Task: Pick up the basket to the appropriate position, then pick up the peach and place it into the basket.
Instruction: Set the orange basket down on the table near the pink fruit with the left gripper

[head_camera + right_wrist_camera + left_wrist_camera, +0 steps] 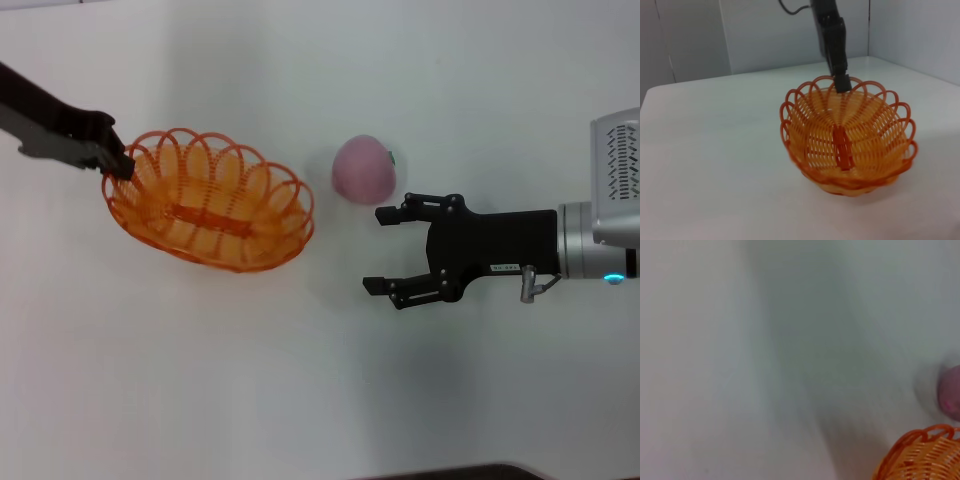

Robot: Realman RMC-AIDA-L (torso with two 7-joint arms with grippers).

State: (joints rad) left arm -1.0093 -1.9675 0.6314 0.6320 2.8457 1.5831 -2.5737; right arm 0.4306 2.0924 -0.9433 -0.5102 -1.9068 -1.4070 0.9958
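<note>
The orange basket (210, 200) is at the left of the white table, tilted, with its left rim pinched by my left gripper (118, 165), which is shut on it. The right wrist view shows the basket (847, 145) raised at the gripped side, with the left gripper (842, 82) on its far rim. The left wrist view shows only a corner of the basket (920, 455) and an edge of the peach (951, 392). The pale pink peach (364, 169) lies on the table to the right of the basket. My right gripper (378, 249) is open and empty, just nearer than the peach, pointing left.
The white table (300, 380) spreads all around the basket and peach. A dark edge shows at the table's near side. Pale walls stand behind the table in the right wrist view.
</note>
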